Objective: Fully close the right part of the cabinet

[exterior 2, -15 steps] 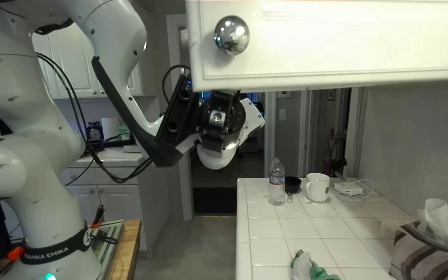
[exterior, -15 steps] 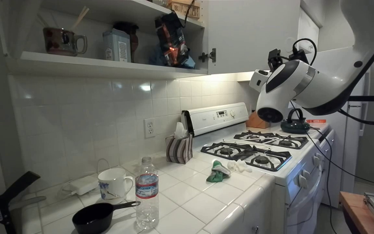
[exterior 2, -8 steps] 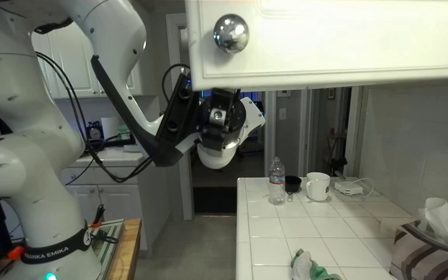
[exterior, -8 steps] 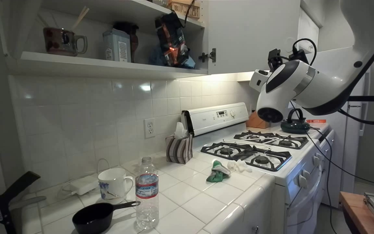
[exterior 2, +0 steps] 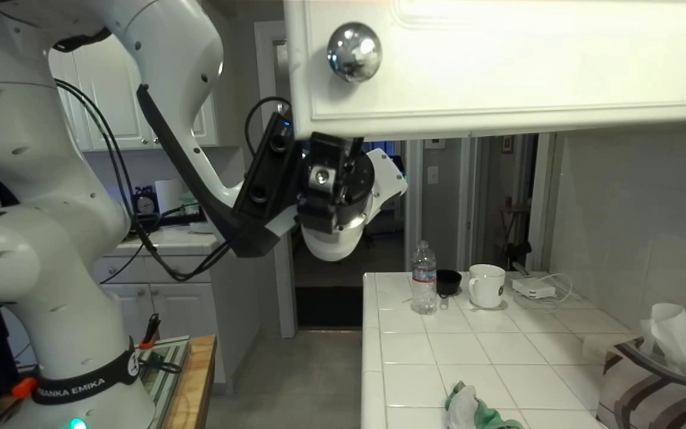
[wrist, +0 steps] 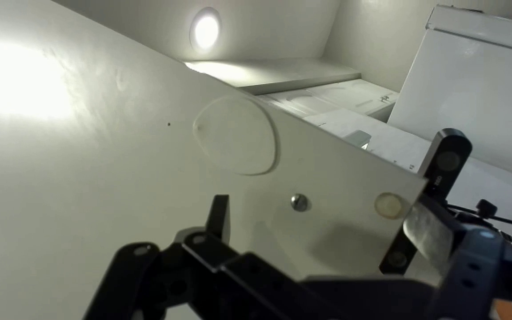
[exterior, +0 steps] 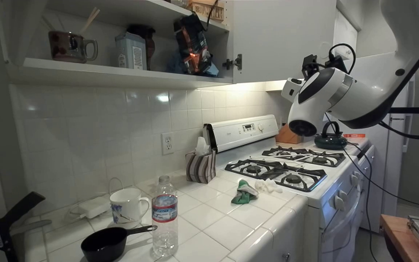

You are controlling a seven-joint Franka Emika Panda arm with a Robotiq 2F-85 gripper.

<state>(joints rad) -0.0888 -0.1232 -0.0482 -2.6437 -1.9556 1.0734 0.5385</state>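
The cabinet point(exterior: 129, 75) hangs on the wall with its shelves exposed. Its right part, a white door point(exterior: 282, 40), stands swung wide on its hinge; the outer face point(exterior 2: 515, 77) carries a shiny round knob point(exterior 2: 355, 52). In the wrist view the door's inner face point(wrist: 158, 178) fills much of the picture, with a screw head point(wrist: 299, 202) and a round bumper point(wrist: 388, 205) near its corner. My gripper point(wrist: 320, 209) is open on this inner side. One finger point(wrist: 218, 218) is over the panel, the other point(wrist: 431, 238) by the door's edge. Whether either touches is unclear.
Below are the tiled counter point(exterior: 209, 233) and the white stove point(exterior: 246, 133). On the counter stand a bottle point(exterior: 164, 218), a mug point(exterior: 127, 207), a black scoop point(exterior: 104, 243), a tissue box point(exterior: 201, 165) and a green cloth point(exterior: 245, 193). A coffee bag point(exterior: 191, 43) leans inside the cabinet.
My gripper has shifted slightly, a little to the right in one exterior picture and a little to the left in the facing one. The door shows no clear movement.
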